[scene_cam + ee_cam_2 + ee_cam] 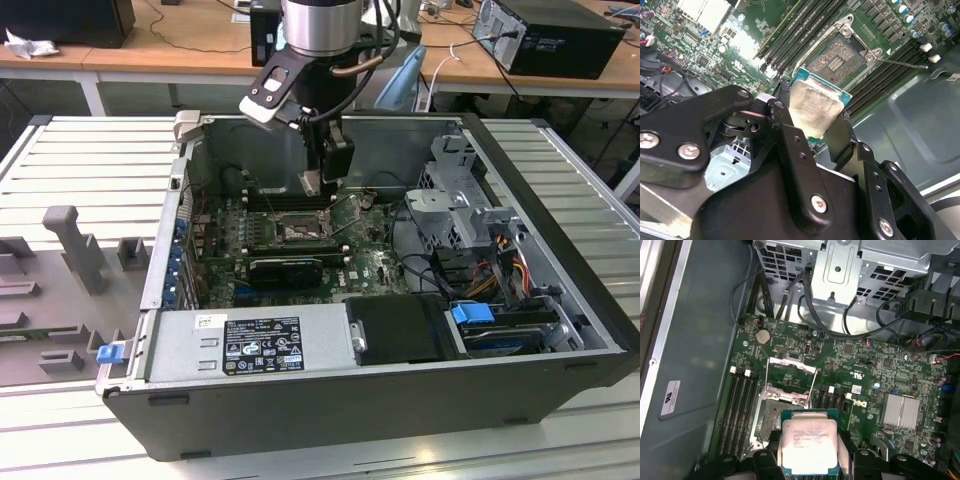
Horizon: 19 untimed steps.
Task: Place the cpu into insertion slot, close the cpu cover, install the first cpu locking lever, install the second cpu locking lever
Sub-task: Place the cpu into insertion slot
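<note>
While the exterior view looks on, we note the hand (325,185) hanging inside the open computer case (400,400), over the insertion slot (300,230).

Second wrist view: the hand (812,120) pinches the cpu (815,105) by two opposite edges. The insertion slot (837,57) lies bare just beyond it, apart.

First wrist view: the cpu (809,440) overlaps one corner of the insertion slot (771,417), edges roughly parallel. The cpu cover (790,380) stands raised. Not yet seated, we judge.

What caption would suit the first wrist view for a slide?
Claw holding the cpu near the open insertion slot.
</note>
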Each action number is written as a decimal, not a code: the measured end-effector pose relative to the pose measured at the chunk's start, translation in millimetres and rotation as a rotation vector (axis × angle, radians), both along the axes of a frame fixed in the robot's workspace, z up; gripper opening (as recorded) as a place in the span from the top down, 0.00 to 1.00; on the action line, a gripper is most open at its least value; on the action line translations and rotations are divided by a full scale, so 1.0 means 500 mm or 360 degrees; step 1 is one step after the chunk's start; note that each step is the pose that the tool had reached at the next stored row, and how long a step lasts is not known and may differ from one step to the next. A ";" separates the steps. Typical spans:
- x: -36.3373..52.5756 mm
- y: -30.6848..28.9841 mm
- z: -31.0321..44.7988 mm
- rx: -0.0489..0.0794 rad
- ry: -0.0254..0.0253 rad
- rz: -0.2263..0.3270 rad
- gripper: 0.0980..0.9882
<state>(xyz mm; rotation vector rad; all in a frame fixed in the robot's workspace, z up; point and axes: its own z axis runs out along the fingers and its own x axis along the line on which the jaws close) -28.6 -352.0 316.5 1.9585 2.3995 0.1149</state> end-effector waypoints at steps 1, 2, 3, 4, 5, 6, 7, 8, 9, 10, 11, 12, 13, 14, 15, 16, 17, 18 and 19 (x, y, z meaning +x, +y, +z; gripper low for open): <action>0.000 0.000 -0.001 0.0000 -0.00001 0.0000 0.52; 0.000 0.000 -0.003 0.0000 -0.00002 -0.0001 0.52; 0.000 0.000 -0.005 0.0000 -0.00001 -0.0001 0.52; 0.000 0.000 -0.007 0.0000 0.00000 -0.0001 0.52; 0.000 0.000 -0.008 0.0000 -0.00001 -0.0001 0.52; 0.000 0.000 -0.009 0.0000 0.00000 -0.0001 0.52; 0.000 0.000 -0.010 0.0000 -0.00001 -0.0002 0.52; 0.000 0.000 -0.010 0.0000 0.00000 -0.0001 0.52; 0.000 0.000 -0.011 0.0000 -0.00001 -0.0002 0.52; 0.000 0.000 -0.012 0.0000 -0.00001 -0.0002 0.52; 0.000 0.000 -0.013 0.0000 -0.00001 -0.0001 0.52; 0.000 0.000 -0.013 0.0000 -0.00001 -0.0002 0.52; 0.000 0.000 -0.014 0.0000 -0.00001 -0.0001 0.52; 0.000 0.000 -0.015 0.0000 -0.00001 -0.0001 0.52; 0.000 0.000 -0.016 0.0000 -0.00002 -0.0001 0.52; 0.000 0.000 -0.016 0.0000 -0.00001 -0.0001 0.52; 0.000 0.000 -0.017 0.0000 -0.00002 -0.0001 0.52; 0.000 0.000 -0.019 0.0000 -0.00002 -0.0002 0.52; 0.000 0.000 -0.023 0.0000 -0.00001 -0.0002 0.52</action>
